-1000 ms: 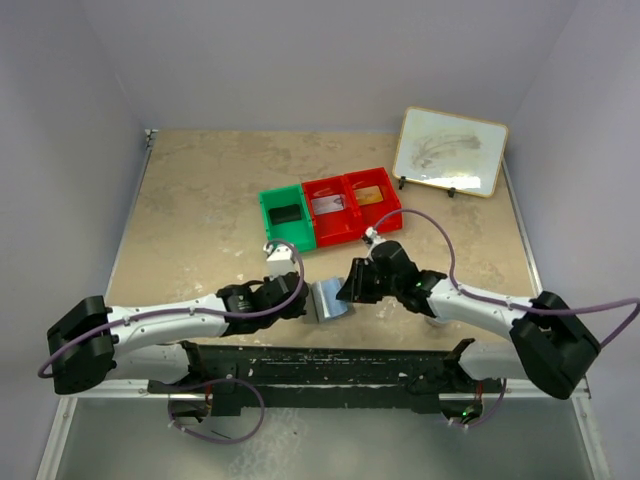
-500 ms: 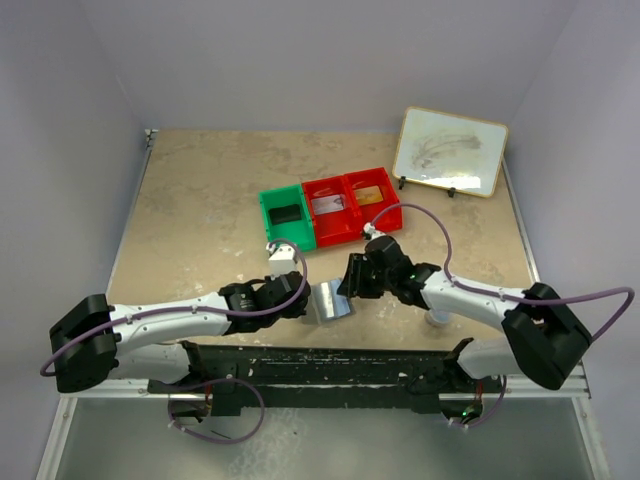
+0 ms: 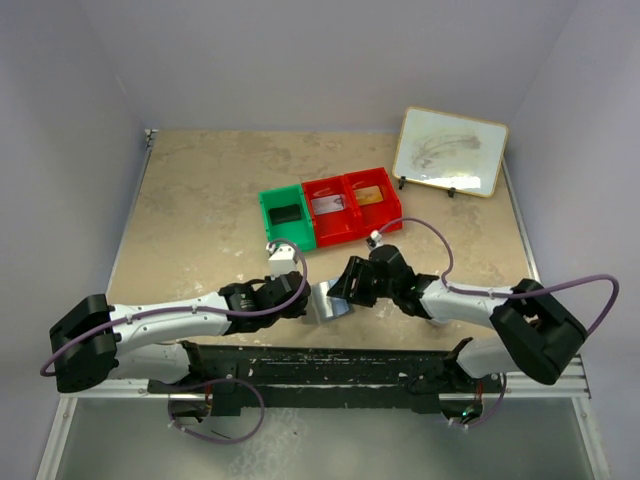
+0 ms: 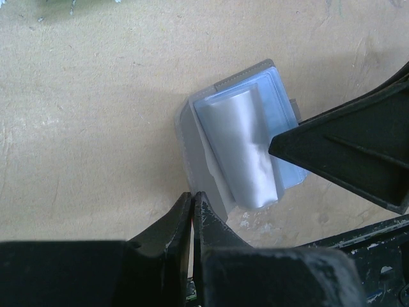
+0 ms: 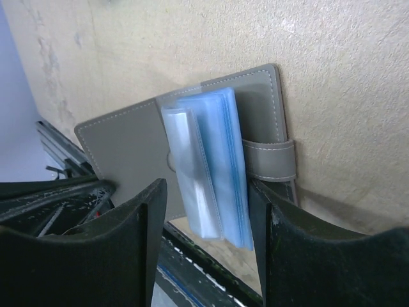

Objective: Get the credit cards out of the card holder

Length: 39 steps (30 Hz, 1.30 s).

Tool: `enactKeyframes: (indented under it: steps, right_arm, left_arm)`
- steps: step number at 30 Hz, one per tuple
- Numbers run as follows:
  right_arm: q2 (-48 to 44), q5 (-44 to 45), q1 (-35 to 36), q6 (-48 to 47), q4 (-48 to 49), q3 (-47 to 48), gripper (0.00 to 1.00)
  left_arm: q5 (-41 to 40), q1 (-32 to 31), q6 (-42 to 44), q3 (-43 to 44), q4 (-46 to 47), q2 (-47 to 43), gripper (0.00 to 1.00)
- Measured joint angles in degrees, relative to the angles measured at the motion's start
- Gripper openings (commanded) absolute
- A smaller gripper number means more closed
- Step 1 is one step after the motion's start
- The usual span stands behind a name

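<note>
The card holder (image 3: 325, 300) lies open near the table's front edge, a grey stitched cover (image 5: 128, 153) with a strap and a stack of clear bluish sleeves (image 4: 243, 147). No card shows inside the sleeves. My right gripper (image 5: 208, 217) is open, its fingers on either side of the sleeve stack (image 5: 211, 166), and the right finger (image 5: 275, 211) is against the strap. My left gripper (image 4: 192, 197) is shut on the cover's near edge, holding it up. Flat credit cards lie in the bins: a dark one (image 3: 288, 214), a pale one (image 3: 328, 205) and a gold one (image 3: 370, 195).
A green bin (image 3: 270, 205) and two joined red bins (image 3: 345, 232) stand behind the holder at mid table. A framed whiteboard (image 3: 450, 150) leans at the back right. A black rail (image 3: 320, 365) runs along the front edge just below the holder.
My right gripper has opened wider at the holder, now straddling the sleeves. The left arm has stayed put, shut.
</note>
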Motion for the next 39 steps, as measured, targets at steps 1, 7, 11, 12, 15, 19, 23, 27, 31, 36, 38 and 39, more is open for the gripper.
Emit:
enactKeyframes:
  steps: [1, 7, 11, 12, 15, 19, 23, 27, 31, 36, 38, 39]
  right_arm:
    - [0.33, -0.11, 0.00, 1.07, 1.20, -0.26, 0.57]
    - [2.45, 0.02, 0.00, 10.27, 10.40, -5.40, 0.56]
    - [2.75, 0.57, 0.07, 13.75, 12.31, -5.90, 0.56]
    - [2.75, 0.98, 0.15, 14.29, 12.31, -5.90, 0.56]
    - [2.54, 2.60, 0.33, 15.69, 12.35, -6.21, 0.56]
    - [2.01, 4.74, 0.42, 18.45, 13.66, -7.39, 0.56]
    - [2.69, 7.54, 0.37, 19.74, 15.69, -7.37, 0.56]
    - [5.60, 8.72, 0.26, 20.65, 17.84, -5.92, 0.55]
    - [7.48, 10.56, 0.20, 21.42, 19.06, -4.57, 0.55]
    - [7.43, 11.45, -1.20, 22.97, 22.36, -4.87, 0.55]
    - [7.41, 11.41, -2.32, 23.30, 23.87, -5.25, 0.55]
    - [7.41, 11.23, -2.84, 23.41, 24.30, -5.29, 0.55]
  left_arm:
    - [0.00, 0.00, 0.00, 0.00, 0.00, 0.00, 0.00]
    - [0.00, 0.00, -0.02, 0.00, 0.00, 0.00, 0.00]
    - [0.00, 0.00, 0.00, 0.00, 0.00, 0.00, 0.00]
    - [0.00, 0.00, 0.00, 0.00, 0.00, 0.00, 0.00]
    - [0.00, 0.00, -0.02, 0.00, 0.00, 0.00, 0.00]
    - [0.00, 0.00, 0.00, 0.00, 0.00, 0.00, 0.00]
    - [0.02, 0.00, 0.00, 0.00, 0.00, 0.00, 0.00]
    - [0.02, 0.00, 0.02, 0.00, -0.02, 0.00, 0.00]
    - [0.04, 0.00, 0.00, 0.00, -0.15, 0.00, 0.00]
    - [0.31, 0.00, -0.02, -0.07, -0.42, 0.00, 0.00]
    - [0.55, 0.00, -0.07, -0.37, -0.33, 0.00, 0.00]
    - [0.72, 0.00, -0.17, -0.70, -0.33, 0.00, 0.00]
